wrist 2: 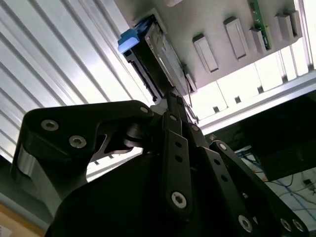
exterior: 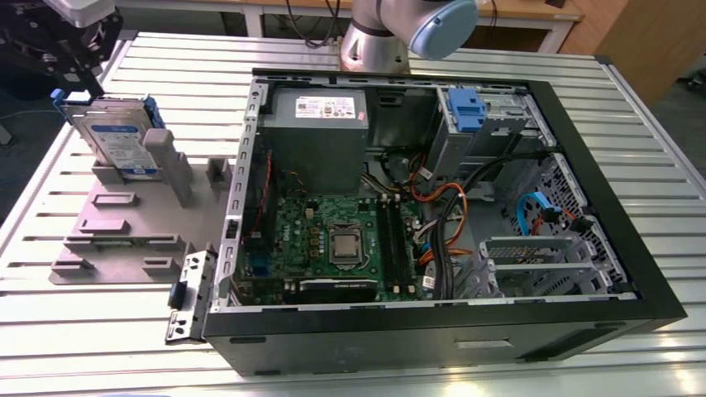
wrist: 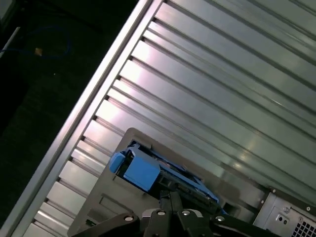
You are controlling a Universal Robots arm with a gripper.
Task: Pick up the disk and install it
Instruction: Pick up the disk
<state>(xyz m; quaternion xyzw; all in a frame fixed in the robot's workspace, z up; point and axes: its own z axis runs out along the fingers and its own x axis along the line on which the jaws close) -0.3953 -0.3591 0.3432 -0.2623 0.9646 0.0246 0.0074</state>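
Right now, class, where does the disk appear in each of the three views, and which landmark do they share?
Exterior view: the disk stands on edge on the grey plate, at the exterior view's left of the computer case.
Second wrist view: the disk is seen edge-on against the plate.
First wrist view: the disk's blue end rises from the plate.
Shared landmark: the grey plate.

Exterior view above table (exterior: pixel 99 331), both wrist views near disk (wrist 2: pixel 165 54) (wrist: pixel 140 170)
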